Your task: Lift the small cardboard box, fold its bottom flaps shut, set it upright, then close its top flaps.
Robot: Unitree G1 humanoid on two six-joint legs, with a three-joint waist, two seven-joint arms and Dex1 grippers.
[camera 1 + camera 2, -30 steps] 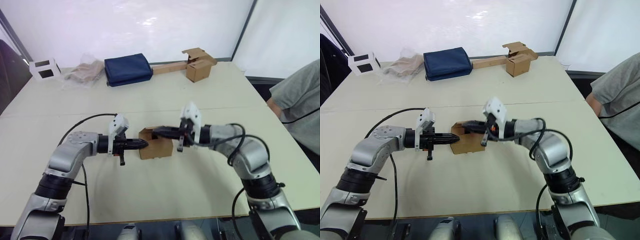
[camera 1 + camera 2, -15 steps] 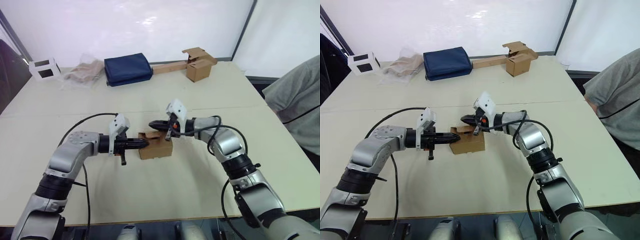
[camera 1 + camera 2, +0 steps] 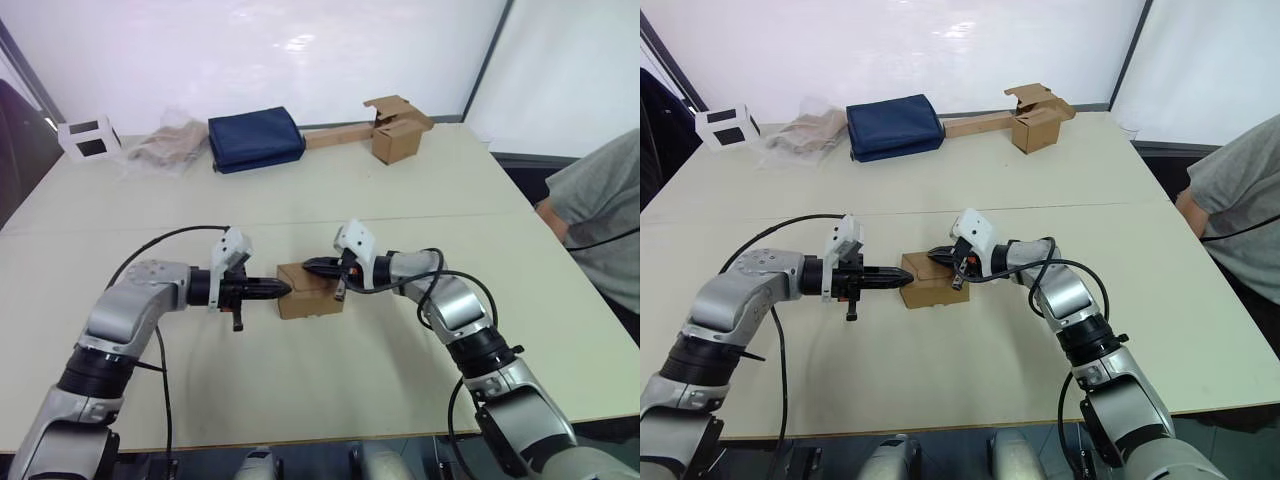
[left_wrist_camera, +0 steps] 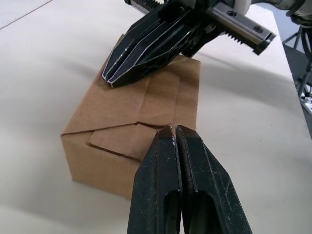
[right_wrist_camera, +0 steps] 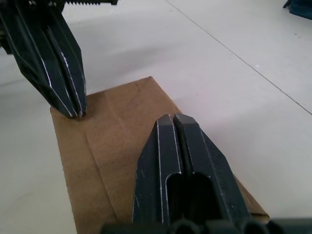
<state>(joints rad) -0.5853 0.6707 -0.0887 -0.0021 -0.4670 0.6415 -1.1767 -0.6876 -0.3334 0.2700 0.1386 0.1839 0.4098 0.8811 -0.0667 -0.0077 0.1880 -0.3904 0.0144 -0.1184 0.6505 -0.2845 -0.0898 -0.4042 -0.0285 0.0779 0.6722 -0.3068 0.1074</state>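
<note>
Both grippers — left point(image 3: 284, 288), right point(image 3: 310, 265) — pinched together, press the small cardboard box's point(image 3: 311, 298) top flaps point(image 4: 146, 109) from opposite edges.

Both arms bent inward, forearms level, tips nearly meeting. Left end effector point(image 3: 284, 289) pinched closed, pointing right; right end effector point(image 3: 308, 265) likewise closed, pointing left, slightly farther forward.

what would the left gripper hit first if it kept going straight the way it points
Most likely the right gripper. The left gripper, jaws shut, rests at the near edge of the small cardboard box and points across its folded flaps at the right gripper's shut tips on the far side.
</note>
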